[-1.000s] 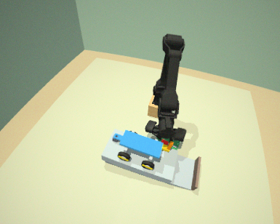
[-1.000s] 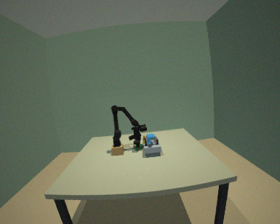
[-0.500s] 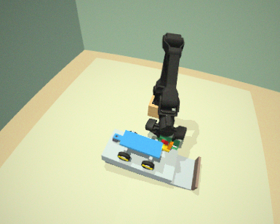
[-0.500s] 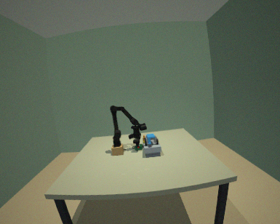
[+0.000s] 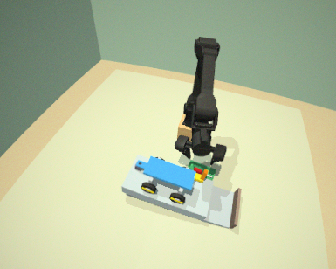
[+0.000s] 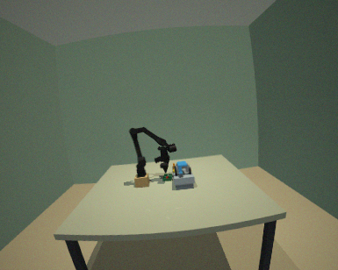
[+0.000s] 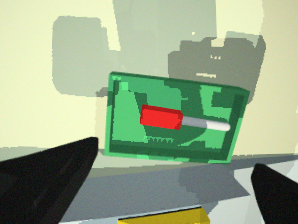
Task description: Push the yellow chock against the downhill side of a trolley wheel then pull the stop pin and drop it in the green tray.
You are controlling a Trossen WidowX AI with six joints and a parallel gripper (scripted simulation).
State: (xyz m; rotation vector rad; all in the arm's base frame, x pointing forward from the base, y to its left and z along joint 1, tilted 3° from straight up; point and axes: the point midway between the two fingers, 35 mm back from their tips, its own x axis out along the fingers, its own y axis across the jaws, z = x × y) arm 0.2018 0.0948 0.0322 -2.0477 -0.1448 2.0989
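Note:
The blue trolley stands on the grey ramp. The yellow chock with its upright orange handle is at the trolley's downhill end, on the side nearer the arm. The trolley body hides the wheel there, so contact between chock and wheel cannot be seen. The stop pin lies on its side inside the green tray, red head and grey shaft both within the walls. My gripper is wide open and empty, above the tray.
A brown end board stands at the ramp's low end. The arm's tan base block is behind the tray. The tray sits close beside the ramp's near-arm edge, with the trolley and chock handle rising just beyond it.

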